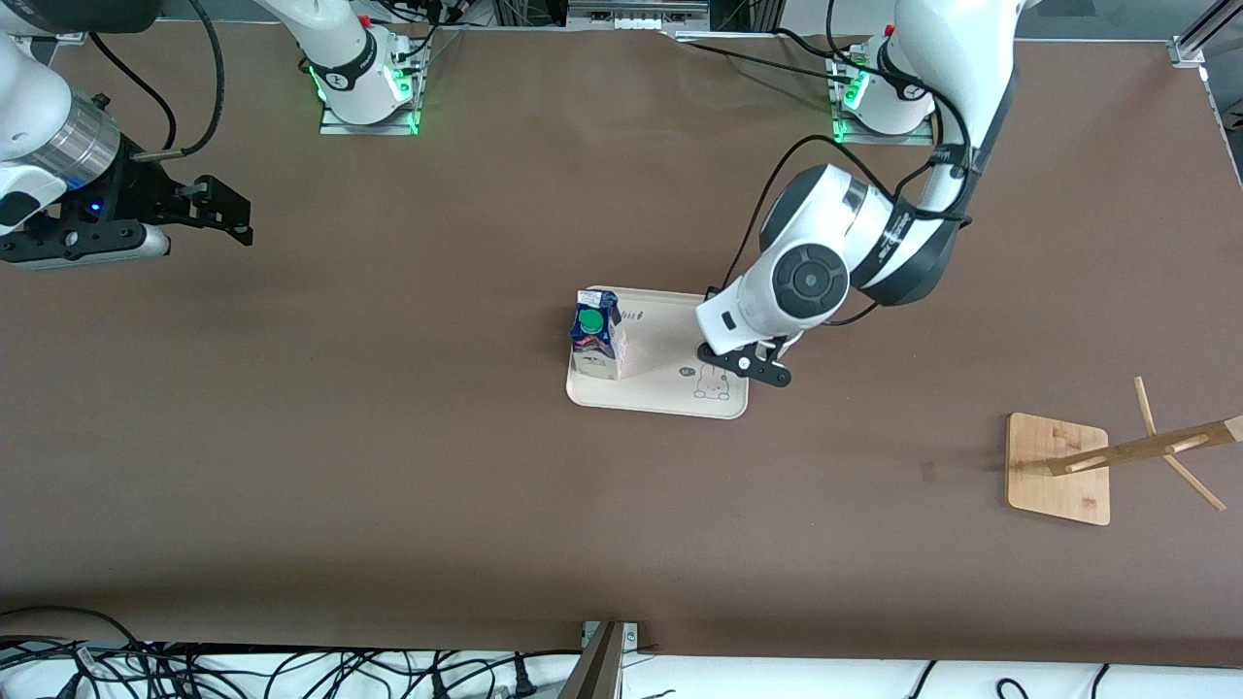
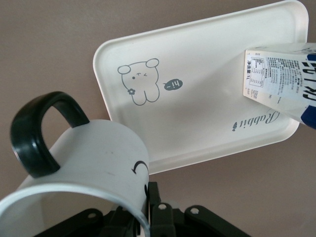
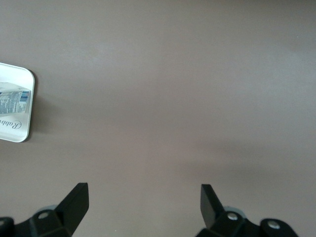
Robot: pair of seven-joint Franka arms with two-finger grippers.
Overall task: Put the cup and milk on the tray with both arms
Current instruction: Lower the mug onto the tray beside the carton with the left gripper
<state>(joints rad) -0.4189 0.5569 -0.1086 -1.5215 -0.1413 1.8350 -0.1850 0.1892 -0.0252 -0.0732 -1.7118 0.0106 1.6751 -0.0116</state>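
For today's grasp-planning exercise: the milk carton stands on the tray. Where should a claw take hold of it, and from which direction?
Grip the milk carton across two flat side walls of its body, below the sloped gable and green cap, coming down from above. It stands upright on the tray, at the end toward the right arm, whose right claw is open. This is only a judgement.

A brown matte counter (image 1: 388, 466) fills nearly the whole front view, evenly lit with soft shadows. Toward the left arm's end stands a square wooden rack base (image 1: 1058, 469) carrying a tilted wooden post with pegs (image 1: 1156, 447). Along the edge nearest the camera, black cables (image 1: 243, 670) lie tangled on a white surface.
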